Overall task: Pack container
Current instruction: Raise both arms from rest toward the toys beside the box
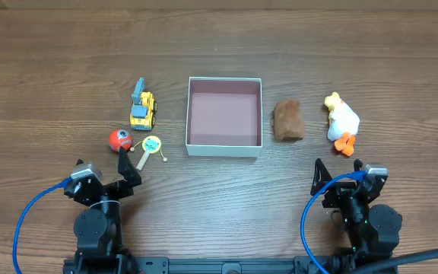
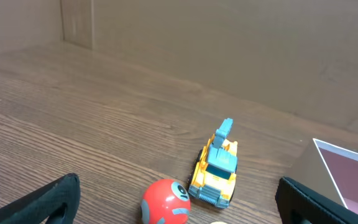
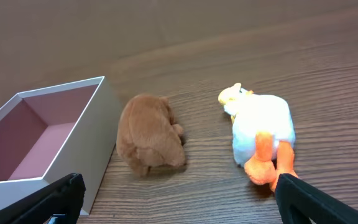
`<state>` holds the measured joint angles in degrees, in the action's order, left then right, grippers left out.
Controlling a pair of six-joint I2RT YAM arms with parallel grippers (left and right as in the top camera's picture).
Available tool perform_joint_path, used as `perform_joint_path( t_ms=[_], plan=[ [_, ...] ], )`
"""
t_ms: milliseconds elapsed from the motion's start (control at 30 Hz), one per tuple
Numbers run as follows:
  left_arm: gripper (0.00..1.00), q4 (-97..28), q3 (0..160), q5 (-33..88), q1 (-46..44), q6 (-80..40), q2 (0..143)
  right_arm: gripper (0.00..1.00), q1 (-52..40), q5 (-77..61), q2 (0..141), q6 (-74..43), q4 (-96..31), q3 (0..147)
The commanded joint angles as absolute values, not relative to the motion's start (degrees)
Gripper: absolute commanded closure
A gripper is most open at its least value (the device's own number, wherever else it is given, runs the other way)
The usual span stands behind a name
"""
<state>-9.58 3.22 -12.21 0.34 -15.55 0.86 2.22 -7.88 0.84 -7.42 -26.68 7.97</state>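
The container (image 1: pixel 224 149), a square white-walled box with a pink inside, stands open and empty at mid-table; it shows in the left wrist view (image 2: pixel 328 168) and the right wrist view (image 3: pixel 92 130). Left of it lie a yellow toy truck (image 1: pixel 143 109) (image 2: pixel 215 168), a red ball (image 1: pixel 120 139) (image 2: pixel 165 201) and a small yellow paddle toy (image 1: pixel 150 148). Right of it lie a brown plush (image 1: pixel 287 120) (image 3: pixel 150 134) and a white duck plush (image 1: pixel 341 123) (image 3: pixel 261 130). My left gripper (image 1: pixel 128 172) (image 2: pixel 179 211) is open near the ball. My right gripper (image 1: pixel 333 176) (image 3: pixel 179 205) is open, short of the plushes.
The wooden table (image 1: pixel 219 46) stretches beyond the toys. Blue cables (image 1: pixel 29 217) loop beside both arm bases at the front edge. A brown wall (image 2: pixel 229 37) stands behind the table.
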Motion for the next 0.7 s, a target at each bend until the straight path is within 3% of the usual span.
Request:
perform_joint_path(
  t_ms=[0,567,667],
  plan=[
    [0.0,-9.3,2.9,-12.0,0.0,-16.3,0.3,0.0,2.3,-7.5,0.2,-7.2,-26.7,7.7],
    [0.0,-9.3,2.9,-12.0,0.0,-16.3,0.3,0.0,2.3,-7.6,0.2,-7.2,-25.6,7.7],
    [0.0,-9.8,2.9,-7.2,0.0,-16.3,0.3,0.0,2.3,-11.1,0.2,-10.6,-23.8,7.7]
  ],
)
